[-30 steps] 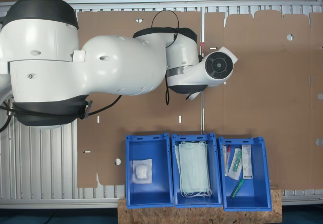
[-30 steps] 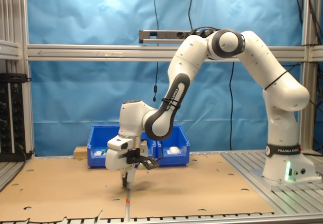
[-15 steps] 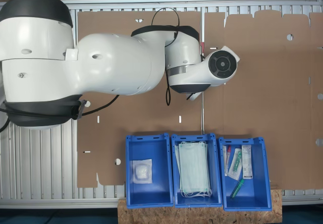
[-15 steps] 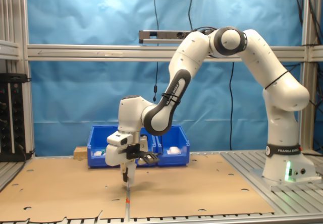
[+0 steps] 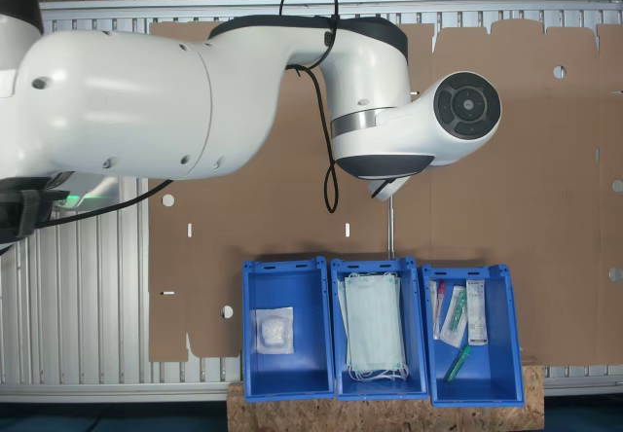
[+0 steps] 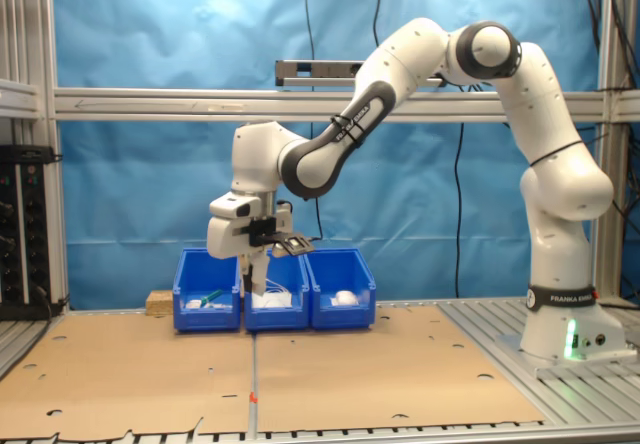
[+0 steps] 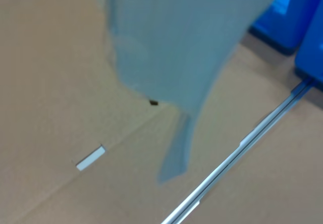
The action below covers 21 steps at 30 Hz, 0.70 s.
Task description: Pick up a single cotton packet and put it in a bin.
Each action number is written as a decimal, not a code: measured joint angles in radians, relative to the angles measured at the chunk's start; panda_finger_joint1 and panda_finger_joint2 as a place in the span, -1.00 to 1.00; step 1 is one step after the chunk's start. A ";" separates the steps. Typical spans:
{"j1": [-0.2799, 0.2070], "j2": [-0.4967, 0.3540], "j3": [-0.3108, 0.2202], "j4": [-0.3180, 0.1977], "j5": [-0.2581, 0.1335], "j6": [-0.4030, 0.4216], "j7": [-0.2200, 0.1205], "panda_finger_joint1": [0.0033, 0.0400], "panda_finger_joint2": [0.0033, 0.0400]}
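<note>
In the second exterior view my gripper (image 6: 256, 280) hangs well above the cardboard, just in front of the row of blue bins (image 6: 277, 290). A pale flat sheet, blurred, hangs close in front of the wrist camera: the cotton packet (image 7: 171, 57), pinched between the shut fingers. In the first exterior view the arm covers the gripper; a white tip (image 5: 387, 189) pokes out under the wrist, above the middle bin (image 5: 380, 327). The packet's print is too blurred to make out.
Three blue bins stand side by side at the cardboard's edge. One (image 5: 284, 327) holds a clear-fronted packet with a white wad (image 5: 274, 330), the middle one pale green face masks (image 5: 373, 323), the third (image 5: 467, 333) several slim packets. A metal rail (image 5: 390, 228) splits the cardboard sheets.
The gripper has risen from the cardboard surface. The upper arm has swung up and across with it.
</note>
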 joint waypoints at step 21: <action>-0.001 -0.299 -0.178 -0.097 -0.016 -0.192 0.000 -0.90 -0.90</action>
